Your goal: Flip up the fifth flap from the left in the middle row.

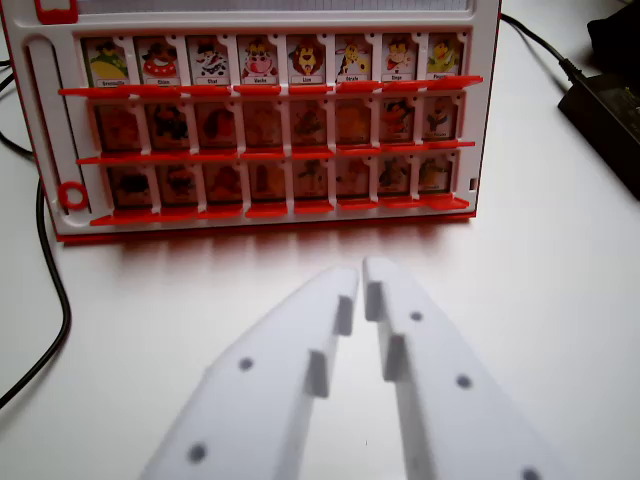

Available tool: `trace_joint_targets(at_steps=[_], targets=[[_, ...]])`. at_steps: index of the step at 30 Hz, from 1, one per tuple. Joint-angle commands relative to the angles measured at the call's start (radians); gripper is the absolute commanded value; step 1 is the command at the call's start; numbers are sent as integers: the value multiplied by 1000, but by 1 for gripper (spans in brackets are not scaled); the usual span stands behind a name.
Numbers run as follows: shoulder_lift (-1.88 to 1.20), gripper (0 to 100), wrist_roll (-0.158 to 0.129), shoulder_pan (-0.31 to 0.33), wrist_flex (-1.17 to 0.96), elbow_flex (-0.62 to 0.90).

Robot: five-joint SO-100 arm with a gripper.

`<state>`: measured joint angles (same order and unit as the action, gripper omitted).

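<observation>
White and blurred at the near edge, the end effector (361, 272) reaches up from the bottom of the wrist view with its two jaws nearly together, only a thin slit between the tips, and nothing held between them. It hangs over bare tabletop (540, 300), well apart from the game board (486, 120) standing at the top of the picture.

That board is red and white, with three rows of eight flaps each, twenty-four in all. All eight flaps of the top row show clear cartoon faces with small name labels too fine to read. In the middle and bottom rows the pictures are dim and reddish, hard to make out. The fifth flap from the left in the middle row (308, 125) sits above and a little left of the end effector's tips in the picture, its picture dull like its neighbours.

One black cable (55, 290) curves along the wrist view's left. A black power adapter (605, 110) is cut off at the right edge, and the board's top is cropped too.
</observation>
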<state>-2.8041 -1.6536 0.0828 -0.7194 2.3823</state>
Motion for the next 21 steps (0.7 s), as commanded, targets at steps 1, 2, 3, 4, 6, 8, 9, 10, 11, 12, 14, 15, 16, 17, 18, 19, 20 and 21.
trace_joint_targets(at_steps=[1,2,3,4,6,8,9,10,11,12,14,15,16,17,18,19,20,21], targets=[[61,0,-15,8,112,-3],[83,0,-17,8,138,5],[107,0,-23,8,169,15],[135,0,-28,8,204,25],[198,0,-32,8,268,35],[267,0,-37,8,330,40],[304,0,-38,6,360,41],[339,0,-38,6,393,43],[374,0,-38,5,422,43],[411,0,-40,2,453,44],[483,0,-43,-3,517,46],[520,0,-43,-5,549,46],[557,0,-41,-9,577,44],[595,0,-40,-14,604,40],[634,0,-40,-17,635,35],[670,0,-35,-23,661,28],[710,0,-32,-26,684,17],[749,0,-31,-31,707,2]])
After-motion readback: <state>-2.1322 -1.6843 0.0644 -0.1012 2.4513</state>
